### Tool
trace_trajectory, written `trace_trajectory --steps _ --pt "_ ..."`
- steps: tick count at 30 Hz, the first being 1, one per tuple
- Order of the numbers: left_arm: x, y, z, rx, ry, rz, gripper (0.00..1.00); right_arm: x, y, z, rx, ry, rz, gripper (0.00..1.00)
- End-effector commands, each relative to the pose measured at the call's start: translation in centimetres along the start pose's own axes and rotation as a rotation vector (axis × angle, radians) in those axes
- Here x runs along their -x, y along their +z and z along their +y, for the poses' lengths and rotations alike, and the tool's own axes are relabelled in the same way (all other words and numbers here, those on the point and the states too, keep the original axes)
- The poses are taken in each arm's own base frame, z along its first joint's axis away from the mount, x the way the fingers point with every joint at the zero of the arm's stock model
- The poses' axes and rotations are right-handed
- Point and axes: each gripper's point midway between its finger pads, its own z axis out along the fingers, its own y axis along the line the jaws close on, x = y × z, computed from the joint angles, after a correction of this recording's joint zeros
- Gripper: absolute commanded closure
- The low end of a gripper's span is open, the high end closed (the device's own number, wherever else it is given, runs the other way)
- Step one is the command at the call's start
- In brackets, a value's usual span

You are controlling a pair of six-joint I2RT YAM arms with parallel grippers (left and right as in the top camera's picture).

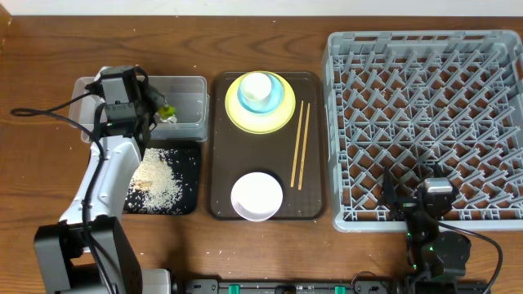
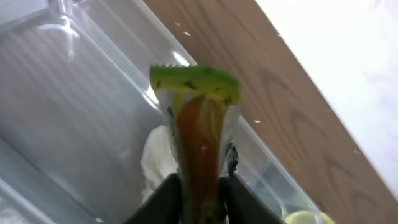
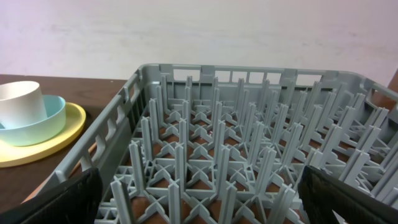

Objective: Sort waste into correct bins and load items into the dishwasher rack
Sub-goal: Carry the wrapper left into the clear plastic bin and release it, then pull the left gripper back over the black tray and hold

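Observation:
My left gripper hangs over the clear tub, opening on the green-and-orange snack wrapper, which sticks up between its fingers. A crumpled white tissue lies in the tub beneath it. Rice grains lie scattered on the black tray. The yellow plate carries the light blue bowl with the white cup in it. The white bowl and the chopsticks lie nearby. My right gripper stands open over the near edge of the grey rack, with nothing between its fingers.
The plate, both bowls and the chopsticks rest on a brown serving tray between the bins and the rack. A black cable runs left of the tub. In the right wrist view the plate sits left of the rack wall.

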Motion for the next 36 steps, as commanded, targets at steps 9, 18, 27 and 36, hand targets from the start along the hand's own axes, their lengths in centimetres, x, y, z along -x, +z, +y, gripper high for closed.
trace_trajectory --steps 9,18,27,36 --pt "-0.4 -2.9 -4.0 -0.201 -0.014 0.070 0.44 -0.1 0.0 0.0 -0.001 0.006 0.002 0.01" --pt "-6.6 -9.7 -5.2 -0.289 0.049 0.351 0.59 -0.1 0.0 0.0 -0.001 0.006 0.002 0.01" --pt "-18.3 -14.0 0.2 -0.112 0.352 0.737 0.93 -0.1 0.0 0.0 -0.001 0.006 0.002 0.01" --pt "-23.5 -14.4 4.1 0.016 0.541 0.804 0.89 -0.1 0.0 0.0 -0.001 0.006 0.002 0.01"
